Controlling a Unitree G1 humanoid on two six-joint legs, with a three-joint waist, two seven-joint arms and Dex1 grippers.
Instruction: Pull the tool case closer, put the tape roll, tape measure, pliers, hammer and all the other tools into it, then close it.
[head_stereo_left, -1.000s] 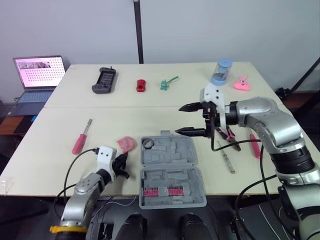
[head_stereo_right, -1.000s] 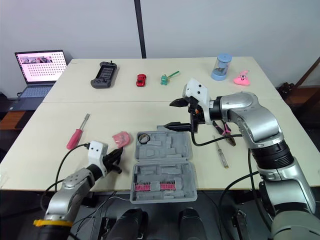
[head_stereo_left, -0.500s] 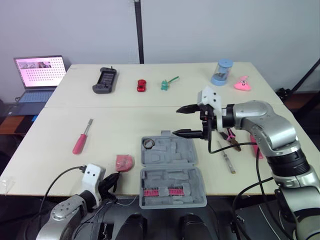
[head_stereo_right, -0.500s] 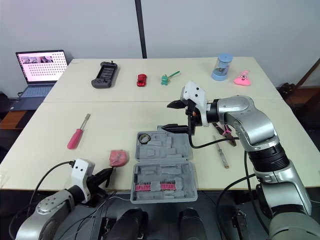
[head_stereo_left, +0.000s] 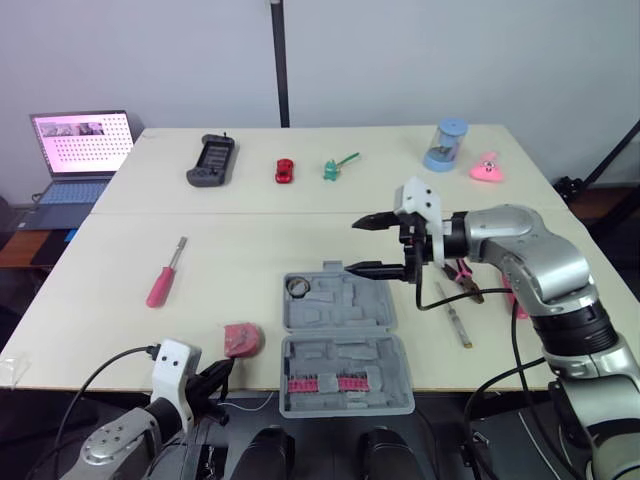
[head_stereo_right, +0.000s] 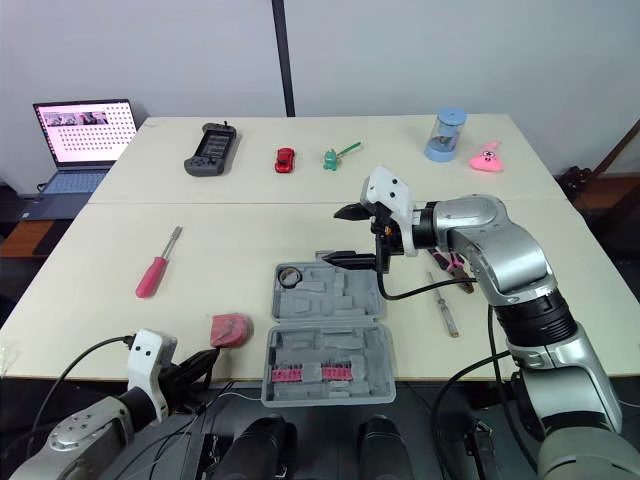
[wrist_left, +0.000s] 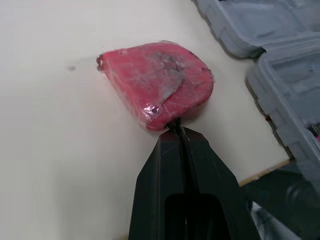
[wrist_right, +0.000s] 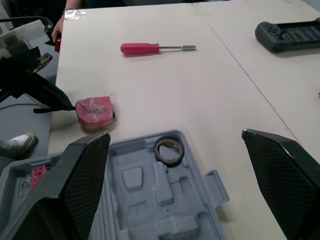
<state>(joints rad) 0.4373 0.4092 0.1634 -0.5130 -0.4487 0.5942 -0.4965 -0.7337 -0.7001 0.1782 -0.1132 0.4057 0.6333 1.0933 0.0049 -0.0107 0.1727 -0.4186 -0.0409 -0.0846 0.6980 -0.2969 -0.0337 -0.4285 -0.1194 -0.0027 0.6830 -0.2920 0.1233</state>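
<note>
Your left gripper (wrist_left: 177, 131) is clenched at the table's front edge. The tape measure (wrist_left: 157, 87) lies just ahead of its tips, broadside, left of the open case (head_stereo_left: 350, 355). The case holds bits (head_stereo_left: 322, 384) and the tape roll (head_stereo_left: 296, 287). Your right gripper (head_stereo_left: 354, 246) hovers spread over the case's far edge.

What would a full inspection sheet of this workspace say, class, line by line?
Surface: cream table, two tops joined.
Job's things: tool case open, tape roll inside; tape measure, screwdriver, pliers lying outside.
Clutter: handheld console, toy car, blue jar at the far side.
Claws: left claw shut, tip by the tape measure; right claw open above the case.
Cables: black cable hanging off the right arm.
Surroundings: laptop left of the table, grey wall.
</note>
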